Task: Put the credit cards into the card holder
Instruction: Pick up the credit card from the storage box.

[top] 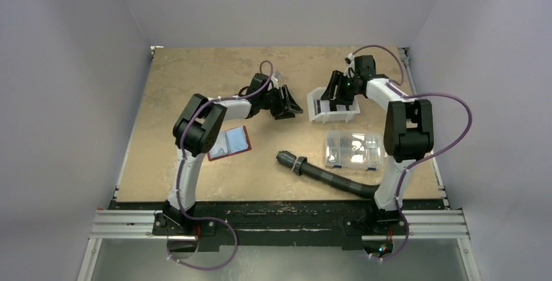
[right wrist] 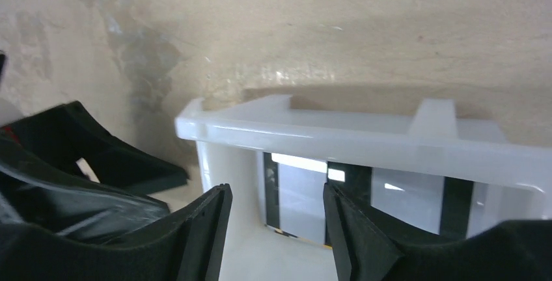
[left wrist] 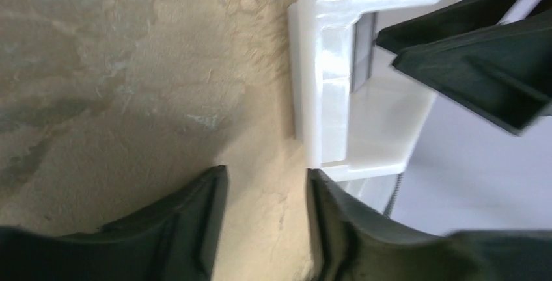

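The red card holder (top: 229, 143) lies flat on the table beside the left arm, and a pale blue face covers most of it. Credit cards (right wrist: 296, 193) with dark stripes stand upright in the white tray (top: 331, 113); one card edge (left wrist: 363, 53) shows in the left wrist view. My right gripper (right wrist: 276, 193) (top: 334, 93) hangs open over the tray's far side, and a card stands just beyond its fingertips. To the left of the tray, my left gripper (left wrist: 267, 177) (top: 286, 102) is open above bare table and holds nothing.
A clear compartment box (top: 353, 147) sits in front of the tray. A black corrugated hose (top: 319, 172) lies across the near middle. The two grippers are close together at the tray (left wrist: 325, 92); the right gripper's fingers (left wrist: 482, 60) show in the left wrist view.
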Controlling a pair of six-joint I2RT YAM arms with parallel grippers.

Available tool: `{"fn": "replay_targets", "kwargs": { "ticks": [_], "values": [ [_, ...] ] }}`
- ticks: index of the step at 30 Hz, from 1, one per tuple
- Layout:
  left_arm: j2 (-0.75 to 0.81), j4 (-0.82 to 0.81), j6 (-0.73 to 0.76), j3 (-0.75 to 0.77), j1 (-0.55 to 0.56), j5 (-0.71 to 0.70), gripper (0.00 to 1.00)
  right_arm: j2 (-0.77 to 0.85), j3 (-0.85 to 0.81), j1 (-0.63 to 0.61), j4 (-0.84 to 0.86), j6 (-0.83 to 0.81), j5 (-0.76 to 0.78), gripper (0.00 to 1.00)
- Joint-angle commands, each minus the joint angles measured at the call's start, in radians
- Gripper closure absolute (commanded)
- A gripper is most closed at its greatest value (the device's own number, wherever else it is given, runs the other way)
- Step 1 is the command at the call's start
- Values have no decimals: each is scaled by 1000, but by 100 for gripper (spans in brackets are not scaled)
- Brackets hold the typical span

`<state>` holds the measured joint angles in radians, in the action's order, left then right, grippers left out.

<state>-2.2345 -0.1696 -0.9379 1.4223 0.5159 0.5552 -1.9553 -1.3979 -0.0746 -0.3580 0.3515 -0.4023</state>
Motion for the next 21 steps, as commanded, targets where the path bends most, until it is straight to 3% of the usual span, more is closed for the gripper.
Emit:
{"fn": "replay_targets", "kwargs": {
  "ticks": [1, 6, 10, 16, 21],
  "values": [
    [28, -208, -91, -36, -19, 77, 41, -14, -32, 15, -54, -65, 8, 35],
    [-64, -426, -244, -6, 11, 103, 32, -66, -65, 16, -73, -94, -54, 33],
    [-126, -417, -237, 62, 35, 77, 33, -100, -96, 18, -105, -100, -49, 34],
    [-179, -388, -229, 109, 60, 57, 55, -129, -92, 16, -101, -94, -54, 35],
    [-173, -363, -197, 106, 68, 23, 79, -137, -36, 12, -20, -46, -212, 40]
  ]
}}
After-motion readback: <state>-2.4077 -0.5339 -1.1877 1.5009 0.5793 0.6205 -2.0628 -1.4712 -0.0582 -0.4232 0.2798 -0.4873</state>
